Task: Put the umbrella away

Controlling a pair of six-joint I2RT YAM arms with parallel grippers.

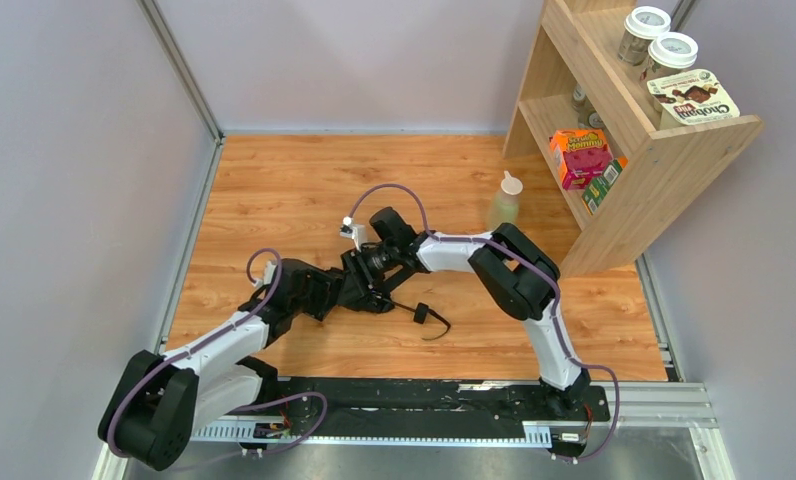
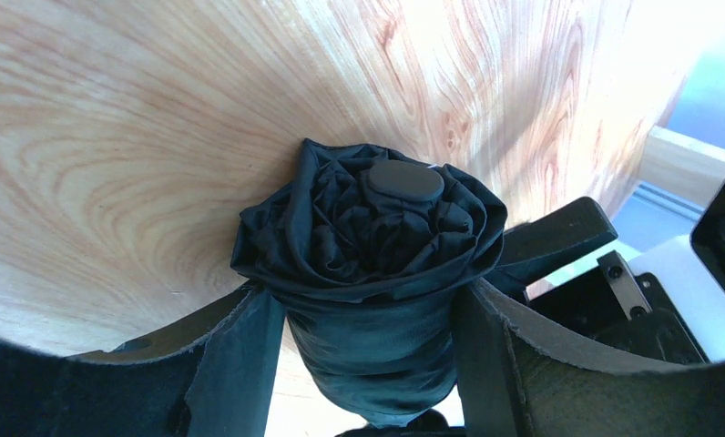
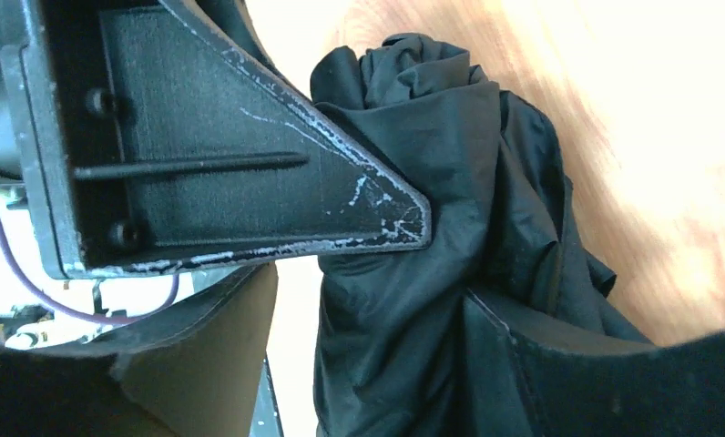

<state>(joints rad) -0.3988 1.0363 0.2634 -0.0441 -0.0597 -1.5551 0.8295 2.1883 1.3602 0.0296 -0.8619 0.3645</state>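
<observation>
The black folding umbrella [image 1: 379, 298] lies on the wooden floor in the middle. Its knob handle [image 1: 421, 311] and loop strap point right. In the left wrist view the bunched canopy [image 2: 368, 237] with its oval end cap [image 2: 404, 182] sits between my left gripper's fingers [image 2: 236, 350]. My left gripper [image 1: 339, 290] [image 2: 368, 364] is shut on the canopy. My right gripper [image 1: 372, 270] [image 3: 377, 364] straddles the same canopy [image 3: 432, 182] from the other side. One of its fingers [image 3: 559, 373] touches the fabric and the other stands off with a bright gap. The left gripper's finger [image 3: 250, 164] crosses the right wrist view.
A green squeeze bottle [image 1: 505, 200] stands behind right. A wooden shelf unit [image 1: 664, 150] at the right holds an orange box [image 1: 580, 155], jars [image 1: 646, 30] and a snack box. Grey walls close in the floor at left and back. The arm bases' rail [image 1: 424, 400] runs along the near edge.
</observation>
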